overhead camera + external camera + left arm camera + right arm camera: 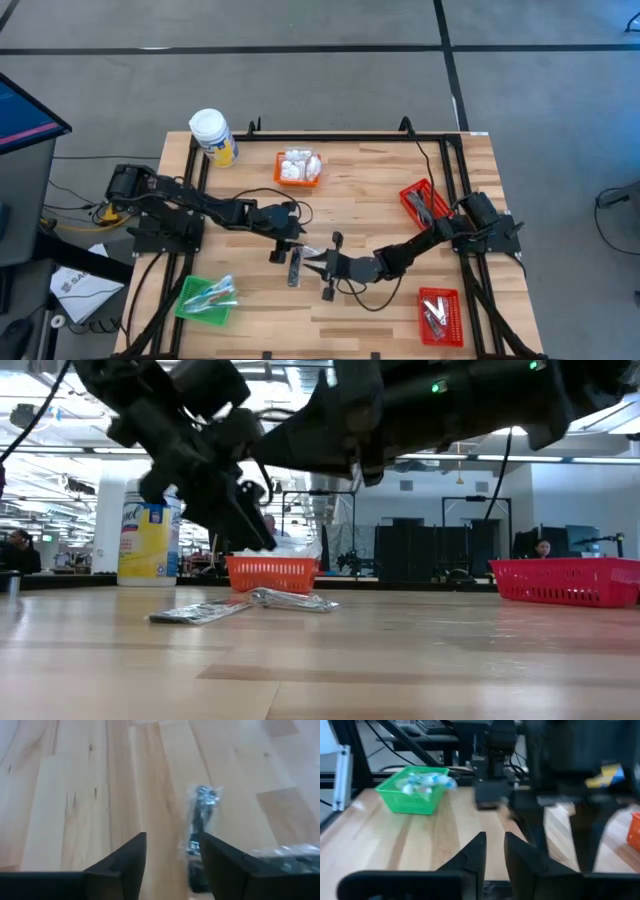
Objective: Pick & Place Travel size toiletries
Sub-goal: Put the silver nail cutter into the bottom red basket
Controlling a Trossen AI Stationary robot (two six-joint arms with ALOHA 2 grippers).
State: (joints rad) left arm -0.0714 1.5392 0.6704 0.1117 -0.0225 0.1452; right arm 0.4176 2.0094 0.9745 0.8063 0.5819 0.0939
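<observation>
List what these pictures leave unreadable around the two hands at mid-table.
- High view: whether the sachet touches the left hand; too small.
- Left wrist view: sachet's near end, hidden behind a finger.
- Low view: the right hand, lost in the dark arms overhead.
- Right wrist view: green basket contents, blurred.

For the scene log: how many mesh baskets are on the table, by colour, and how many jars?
Red baskets: 2, one near the right arm's base, one at the near right corner
Orange basket: 1
Green basket: 1
White-lidded jar: 1
Total: 5
</observation>
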